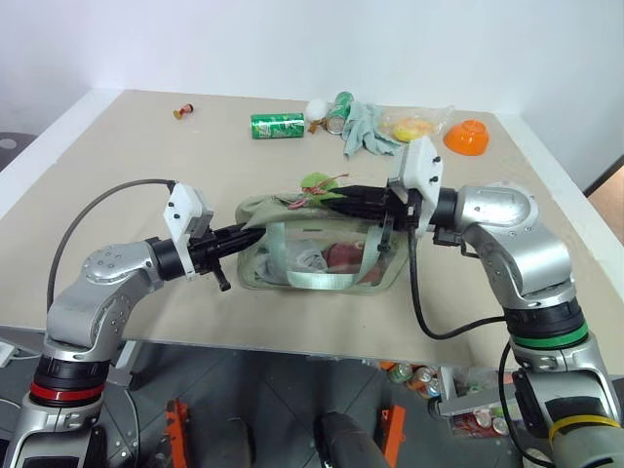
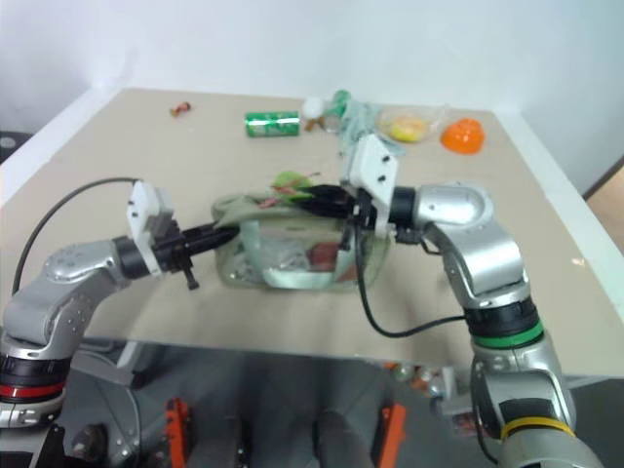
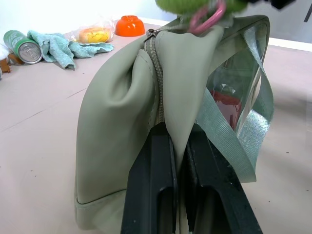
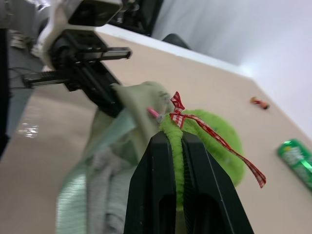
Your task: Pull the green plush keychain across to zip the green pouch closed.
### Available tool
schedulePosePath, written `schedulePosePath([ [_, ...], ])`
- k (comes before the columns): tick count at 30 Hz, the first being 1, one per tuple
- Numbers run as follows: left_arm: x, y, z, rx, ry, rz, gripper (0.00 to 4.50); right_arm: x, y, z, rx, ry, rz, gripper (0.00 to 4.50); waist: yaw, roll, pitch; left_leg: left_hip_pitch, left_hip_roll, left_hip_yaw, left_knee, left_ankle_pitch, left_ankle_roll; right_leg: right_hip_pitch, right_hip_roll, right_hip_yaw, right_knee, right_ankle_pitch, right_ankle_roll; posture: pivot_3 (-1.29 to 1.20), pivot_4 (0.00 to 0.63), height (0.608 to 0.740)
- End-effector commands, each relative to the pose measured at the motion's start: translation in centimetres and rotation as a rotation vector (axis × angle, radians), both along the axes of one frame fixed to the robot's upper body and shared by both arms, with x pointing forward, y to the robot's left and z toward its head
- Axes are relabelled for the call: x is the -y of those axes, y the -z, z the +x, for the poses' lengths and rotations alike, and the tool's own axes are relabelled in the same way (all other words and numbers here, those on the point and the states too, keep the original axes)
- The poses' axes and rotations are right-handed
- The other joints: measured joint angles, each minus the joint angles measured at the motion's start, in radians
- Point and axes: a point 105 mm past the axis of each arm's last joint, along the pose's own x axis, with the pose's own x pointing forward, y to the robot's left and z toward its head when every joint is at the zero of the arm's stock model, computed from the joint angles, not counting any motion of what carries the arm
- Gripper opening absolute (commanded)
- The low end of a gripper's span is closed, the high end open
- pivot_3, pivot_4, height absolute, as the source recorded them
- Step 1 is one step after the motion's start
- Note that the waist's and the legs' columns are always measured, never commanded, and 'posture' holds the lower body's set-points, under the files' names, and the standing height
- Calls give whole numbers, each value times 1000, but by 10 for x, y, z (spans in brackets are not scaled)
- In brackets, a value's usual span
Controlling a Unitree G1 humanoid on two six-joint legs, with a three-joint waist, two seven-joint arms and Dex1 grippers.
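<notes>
The green pouch (image 1: 322, 263) stands near the table's front edge, its clear side panel showing items inside and its strap handle hanging down the front. My left gripper (image 1: 252, 232) is shut on the fabric at the pouch's left end (image 3: 122, 122), pinching it between its fingers (image 3: 151, 185). The green plush keychain (image 1: 314, 181), lime green with a red-checked ribbon, sits on top of the pouch near its middle. My right gripper (image 1: 331, 200) reaches in from the right along the pouch top and is shut on the keychain (image 4: 214, 141), with the plush squeezed between its fingers (image 4: 158, 175).
At the back of the table lie a green soda can (image 1: 277, 125), a second can (image 1: 338, 112), a teal cloth (image 1: 366, 129), a plastic bag with yellow food (image 1: 414, 125), an orange bowl (image 1: 466, 136) and a small red item (image 1: 181, 112). The table's front edge (image 1: 292, 341) runs just below the pouch.
</notes>
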Motion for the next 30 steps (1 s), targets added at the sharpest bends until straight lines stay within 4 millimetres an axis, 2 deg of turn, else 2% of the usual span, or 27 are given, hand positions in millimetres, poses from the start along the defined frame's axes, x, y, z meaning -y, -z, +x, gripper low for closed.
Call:
schedulePosePath([
  [1, 3, -1, -2, 3, 15, 12, 0, 28, -24, 4, 100, 89, 23, 20, 0, 0, 0, 0, 0, 0, 0, 0, 0, 0, 0, 0, 0, 0, 0, 0, 150, 740],
  [5, 2, -2, 1, 5, 3, 19, 0, 56, -27, 8, 127, 173, -4, 20, 0, 0, 0, 0, 0, 0, 0, 0, 0, 0, 0, 0, 0, 0, 1, 0, 150, 740],
  [9, -2, 0, 4, -2, -13, 30, 0, 73, -27, 9, 148, 229, -25, 20, 0, 0, 0, 0, -1, 0, -1, 0, 0, 0, 0, 0, 0, 0, 1, 0, 150, 740],
  [17, -2, 2, 8, -14, -21, 41, 0, 73, -38, 5, 197, 235, 2, 20, 0, 0, 0, 0, -1, 0, 0, 0, 0, 0, -1, 0, 0, 0, 1, 0, 150, 740],
  [26, -6, 4, 9, -23, -45, 54, 0, 116, -56, 15, 261, 401, 3, 20, 1, 0, 0, -1, -6, 0, 0, 0, 0, 0, -6, 0, 0, -2, 4, 0, 150, 740],
  [30, -7, 5, 11, -28, -52, 60, 0, 118, -63, 14, 276, 408, 35, 20, 1, 0, 0, -2, -8, 0, 0, 0, 0, 1, -8, 0, -1, -2, 4, 0, 150, 740],
])
